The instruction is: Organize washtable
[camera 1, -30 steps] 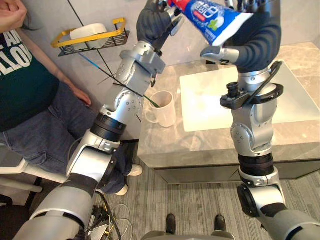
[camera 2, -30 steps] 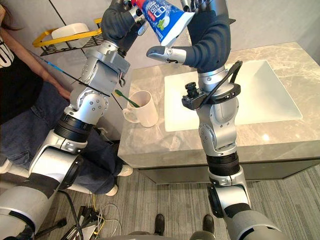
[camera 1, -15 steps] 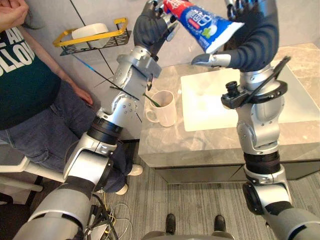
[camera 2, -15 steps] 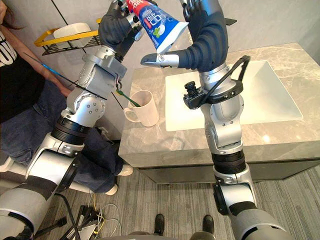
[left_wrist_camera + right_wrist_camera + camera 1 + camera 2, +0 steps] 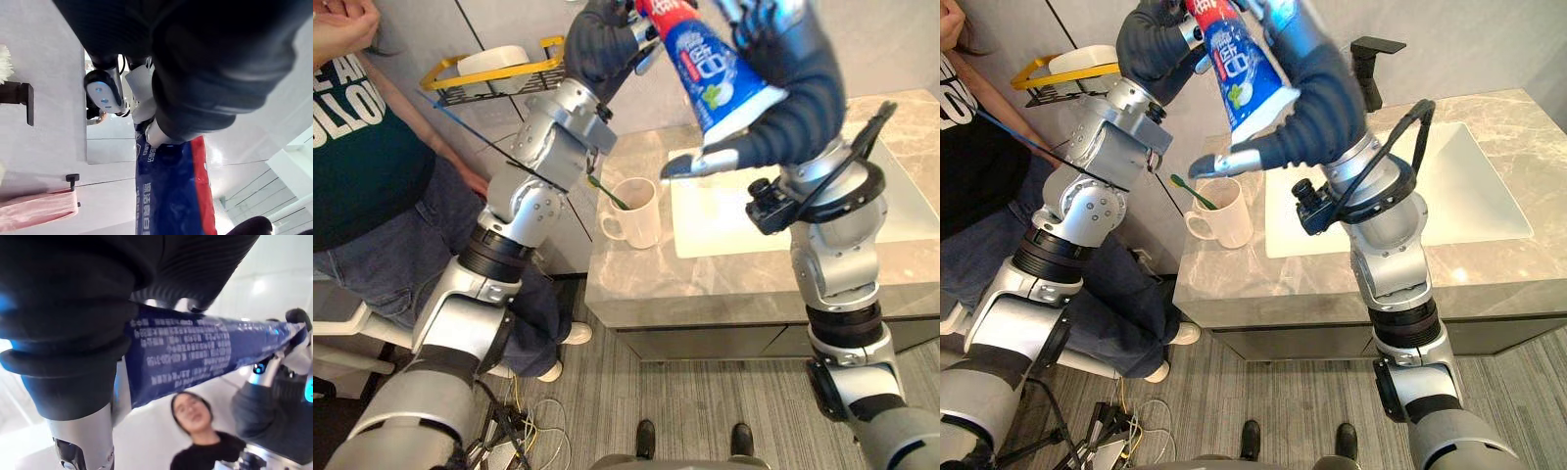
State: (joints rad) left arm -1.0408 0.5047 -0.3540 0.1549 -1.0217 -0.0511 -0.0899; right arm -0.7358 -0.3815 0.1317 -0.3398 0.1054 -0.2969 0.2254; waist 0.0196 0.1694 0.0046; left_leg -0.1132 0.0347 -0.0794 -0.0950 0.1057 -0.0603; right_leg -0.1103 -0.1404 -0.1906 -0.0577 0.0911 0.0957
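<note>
A blue toothpaste tube (image 5: 710, 73) with a red cap end hangs high above the washtable, slanting down to its flat end. My left hand (image 5: 597, 39) is shut on the cap end at the top. My right hand (image 5: 798, 88) lies along the tube's lower half, palm against it; its thumb (image 5: 700, 162) sticks out straight below the flat end. In the right wrist view the tube (image 5: 195, 347) runs right past the palm. Below, a white mug (image 5: 636, 211) holding a green toothbrush (image 5: 607, 193) stands on the grey stone counter (image 5: 705, 284).
A white sink basin (image 5: 891, 206) is set into the counter right of the mug, with a black faucet (image 5: 1371, 64) behind it. A yellow wire shelf (image 5: 499, 64) with a white dish hangs on the wall at the left. A person (image 5: 362, 147) stands beside it.
The tube has tipped more upright, its flat end now lower. My right hand has swung left and leaned over it, thumb dropping toward the mug. The left hand still holds the cap end.
</note>
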